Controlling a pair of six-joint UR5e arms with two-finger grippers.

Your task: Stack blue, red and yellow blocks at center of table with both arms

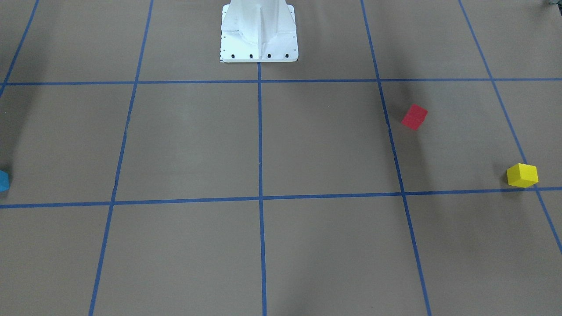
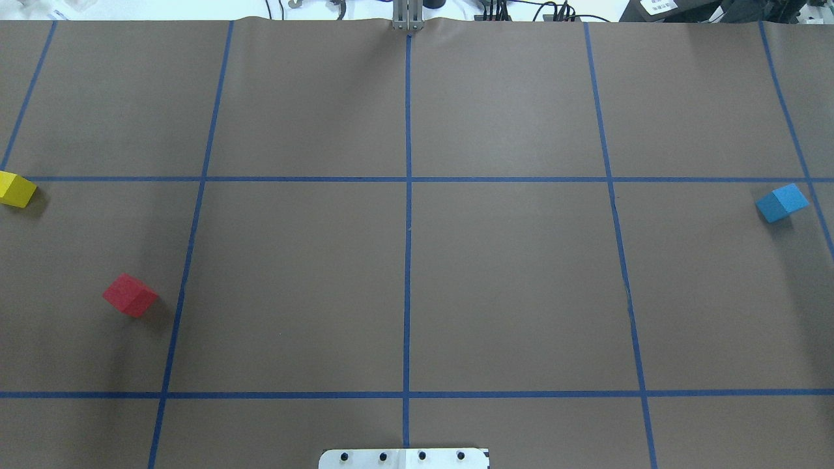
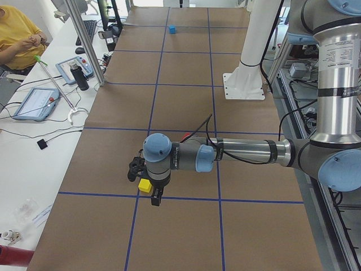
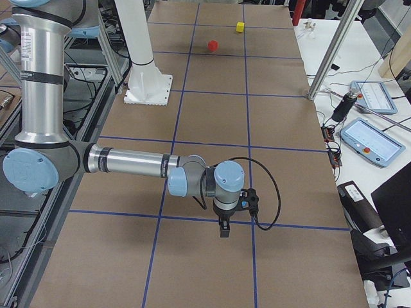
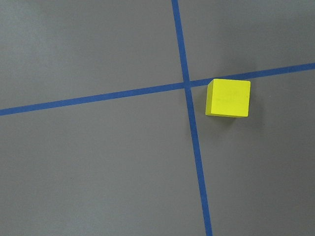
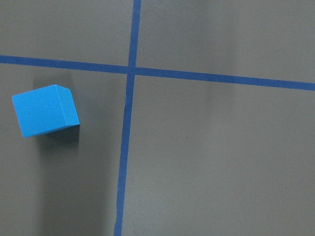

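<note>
Matte brown table [image 2: 508,273] gridded in blue tape [image 2: 408,260], small sharp-edged cubes well apart — yellow block [image 2: 14,189] and red block [image 2: 130,295] at robot's left, blue block [image 2: 782,202] far right, left pincer [image 3: 153,195] and right pincer [image 4: 223,230] — opening impossible to tell

Off-task items, for your check. In the left-end view a white bench [image 3: 34,152] runs down the picture's left side. On it you have a near tablet [image 3: 35,103] and a far tablet [image 3: 75,68], each with a red button. A dark bottle [image 3: 83,79] stands upright just beside the far one. A thin rod [image 3: 53,79] with a green tip stands upright, near a small black square [image 3: 42,144]. A metal post [image 3: 84,42] rises at the bench edge. A person in a yellow shirt [image 3: 14,31] sits at the far end. In the right-end view, note a dark screen [image 4: 393,192] at the lower right edge. In the overhead view, black cables [image 2: 521,10] trail along the top.
</note>
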